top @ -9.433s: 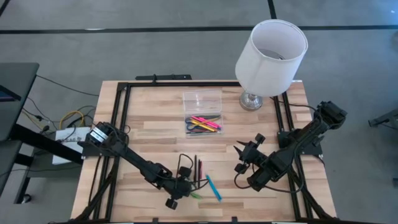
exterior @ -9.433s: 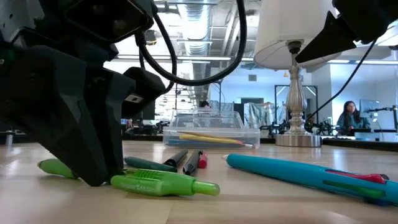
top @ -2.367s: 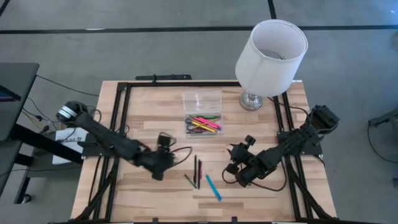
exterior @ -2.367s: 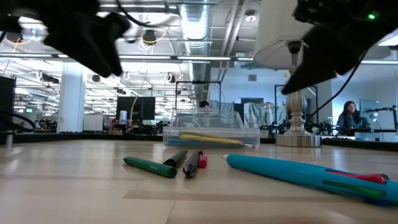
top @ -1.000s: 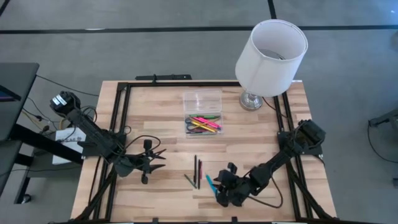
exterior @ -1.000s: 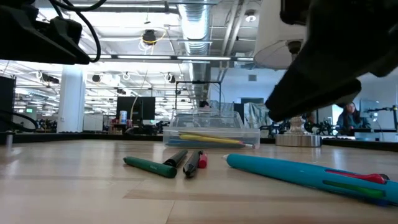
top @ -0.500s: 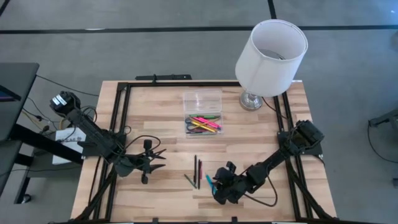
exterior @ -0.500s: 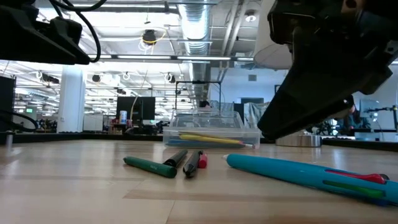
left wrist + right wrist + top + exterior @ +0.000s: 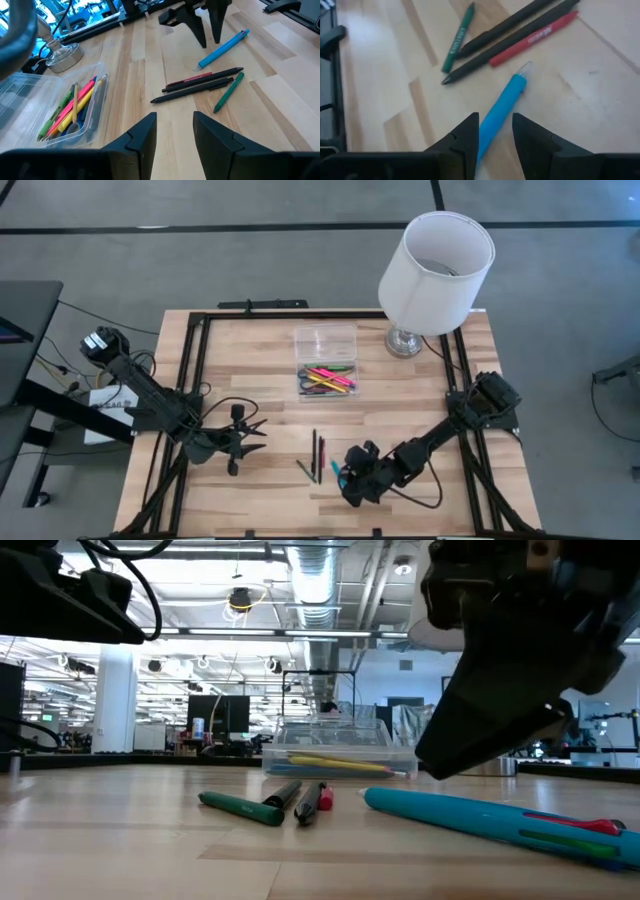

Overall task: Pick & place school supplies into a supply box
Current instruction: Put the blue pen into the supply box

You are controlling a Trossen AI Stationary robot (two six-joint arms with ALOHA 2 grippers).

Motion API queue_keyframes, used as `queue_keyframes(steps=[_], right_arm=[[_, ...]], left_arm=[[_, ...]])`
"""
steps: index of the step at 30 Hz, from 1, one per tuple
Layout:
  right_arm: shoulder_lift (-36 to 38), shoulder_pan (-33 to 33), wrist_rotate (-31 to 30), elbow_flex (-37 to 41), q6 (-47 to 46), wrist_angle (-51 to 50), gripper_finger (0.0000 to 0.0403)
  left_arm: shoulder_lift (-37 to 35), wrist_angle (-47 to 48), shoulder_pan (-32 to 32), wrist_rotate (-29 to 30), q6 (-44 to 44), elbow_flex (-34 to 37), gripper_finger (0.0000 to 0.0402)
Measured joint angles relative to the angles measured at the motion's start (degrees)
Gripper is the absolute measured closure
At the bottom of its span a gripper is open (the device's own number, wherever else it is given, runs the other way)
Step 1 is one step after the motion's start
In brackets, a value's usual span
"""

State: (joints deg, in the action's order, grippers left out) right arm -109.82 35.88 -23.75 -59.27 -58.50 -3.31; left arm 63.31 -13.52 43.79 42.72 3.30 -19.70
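A blue pen [image 9: 502, 107] lies flat on the table near its front edge. My right gripper [image 9: 495, 145] hangs open just above the pen's near end, one finger on each side of it. In the low view the gripper [image 9: 440, 755] stays clear of the pen [image 9: 480, 818]. To the pen's left lie two black pens, a red pen [image 9: 318, 452] and a green pen [image 9: 303, 470]. The clear supply box [image 9: 326, 375] at the table's middle holds pink, yellow and green supplies. My left gripper [image 9: 258, 429] waits open at the left, holding nothing.
A large white lamp [image 9: 435, 270] stands at the far right corner, right of the box. A clear lid or tray [image 9: 325, 340] lies just behind the box. Black rails [image 9: 195, 380] run along the table's sides. Bare wood lies between the pens and the box.
My right gripper has turned a good deal and edged slightly toward the table's left, settling over the blue pen's near end. The pens have not moved.
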Motion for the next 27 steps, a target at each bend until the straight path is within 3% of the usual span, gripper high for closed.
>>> queue_keyframes(steps=[14,27], right_arm=[[-0.2,0.3,-0.3,0.0,-3.0,-1.5,0.0218],[-0.7,0.9,-1.7,0.0,-1.5,0.8,0.0234]], left_arm=[[0.0,-0.1,0.0,0.0,0.5,0.0,0.0278],[0.0,-0.1,0.0,0.0,0.7,0.0,0.0278]])
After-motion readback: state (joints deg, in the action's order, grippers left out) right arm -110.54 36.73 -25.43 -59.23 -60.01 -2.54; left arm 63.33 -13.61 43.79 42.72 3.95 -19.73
